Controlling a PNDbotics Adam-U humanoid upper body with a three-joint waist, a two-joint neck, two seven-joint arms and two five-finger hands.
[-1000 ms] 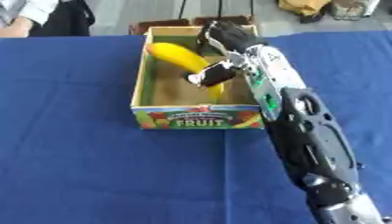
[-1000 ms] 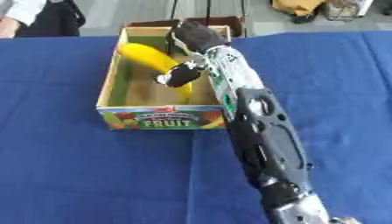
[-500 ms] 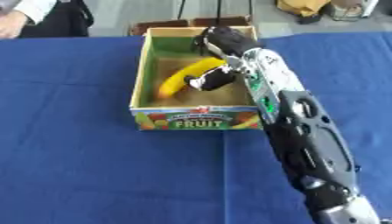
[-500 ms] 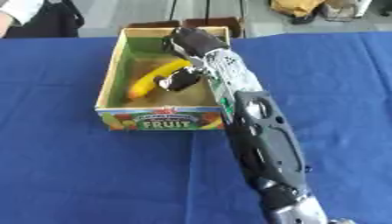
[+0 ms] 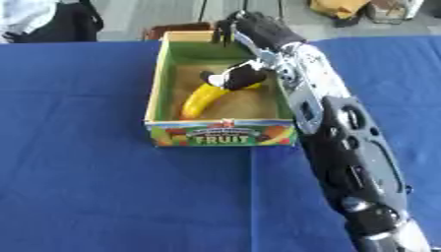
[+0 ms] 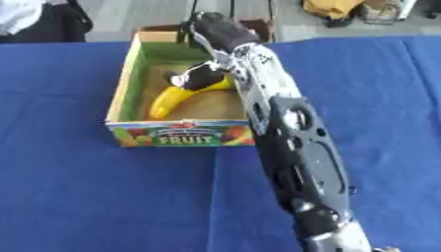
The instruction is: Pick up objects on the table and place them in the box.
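Right arm enters from lower right and extends diagonally up across the table, which is covered in blue cloth. Right robot hand sits above the far right corner of the box, back of the hand toward the camera. Its thumb points down into the box and overlaps the upper end of the banana; cannot tell whether thumb and fruit touch. Fingers are curled over beyond the far wall of the box and mostly hidden behind the hand; they close on nothing visible.

The banana lies on the brown floor of the box, angled from lower left to upper right. Its lower tip is near the front wall, left of centre. It rests on the box floor, not lifted.

The box is an open cardboard tray with green inner walls. The printed front panel reads "FRUIT". It stands on the table just left of the forearm, the arm crossing over its right wall.

Left robot hand shows in neither view.
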